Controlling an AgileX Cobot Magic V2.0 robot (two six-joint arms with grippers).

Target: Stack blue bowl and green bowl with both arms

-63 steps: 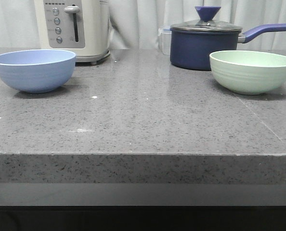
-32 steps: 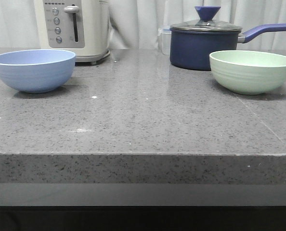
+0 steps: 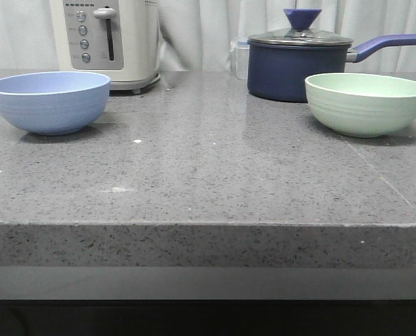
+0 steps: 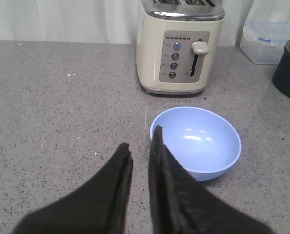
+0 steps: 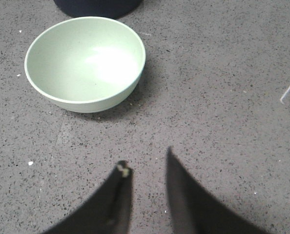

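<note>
No visible shift since prior frames: blue bowl far-left, green bowl far-right on counter; left gripper narrow, right gripper slightly wider, both empty; bowls look light, rigid, smooth, so pinch the rim.

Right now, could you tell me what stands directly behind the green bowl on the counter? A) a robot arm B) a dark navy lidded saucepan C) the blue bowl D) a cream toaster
B: in the front view the dark navy lidded saucepan stands just behind the green bowl, while the cream toaster sits behind the blue bowl on the far left.
</note>
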